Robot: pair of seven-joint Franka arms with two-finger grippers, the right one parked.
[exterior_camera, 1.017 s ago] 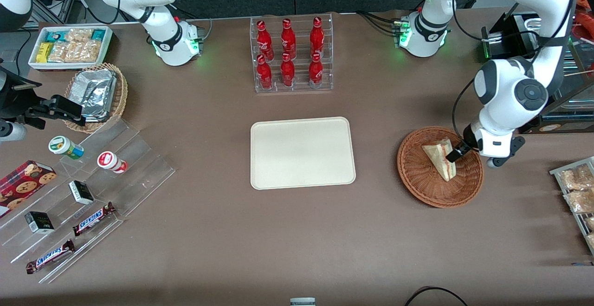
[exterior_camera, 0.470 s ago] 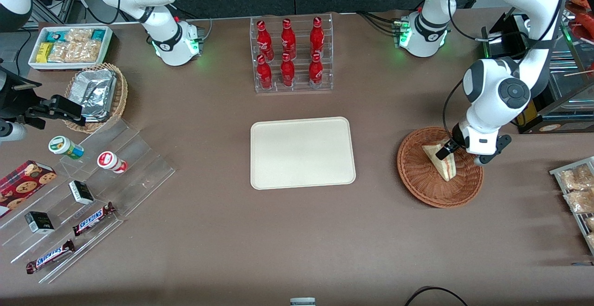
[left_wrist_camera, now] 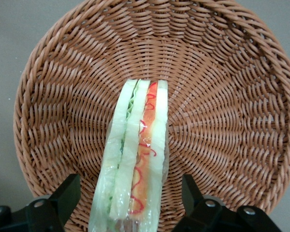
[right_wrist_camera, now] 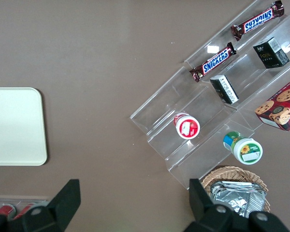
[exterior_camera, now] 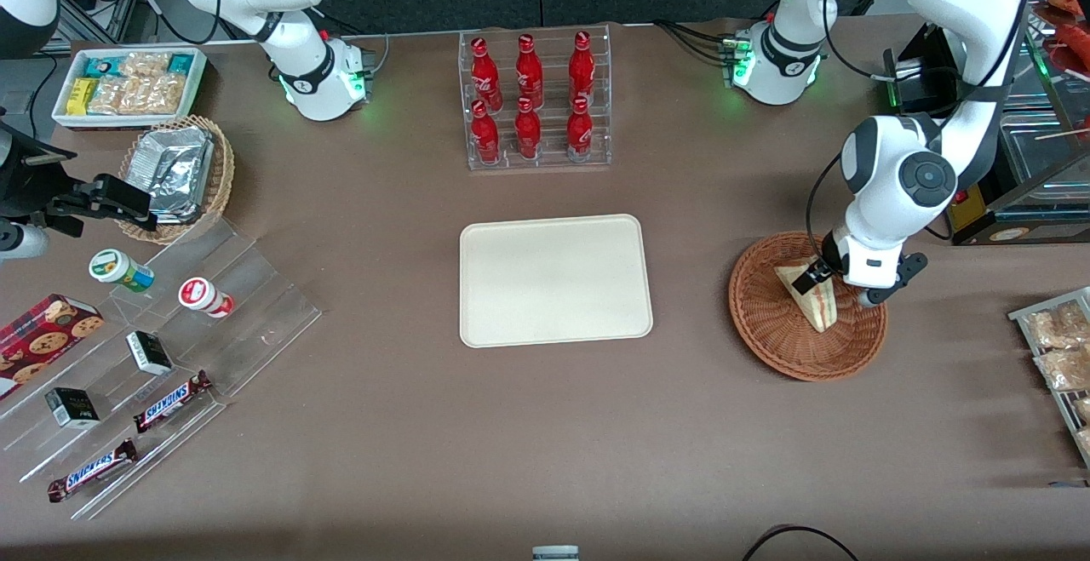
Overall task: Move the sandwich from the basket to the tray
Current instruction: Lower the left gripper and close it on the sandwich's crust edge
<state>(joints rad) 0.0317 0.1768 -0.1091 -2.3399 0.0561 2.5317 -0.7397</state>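
The sandwich, a pale wedge with green and red-orange filling, stands on edge in the round reddish-brown wicker basket. My gripper is low inside the basket over the sandwich's end farther from the front camera. In the left wrist view the sandwich runs between the two black fingers, and the gripper is open with a gap on each side of the bread. The basket's woven wall fills that view. The cream tray lies bare at the table's middle, toward the parked arm from the basket.
A clear rack of red bottles stands farther from the front camera than the tray. Snack packets lie at the working arm's end. Toward the parked arm's end are a tan basket of foil packets, a white bin and clear steps with chocolate bars.
The arm's wrist has swung toward the tray side and lowered over the basket, bringing the open fingers around the sandwich's end. The sandwich and basket have stayed in place.
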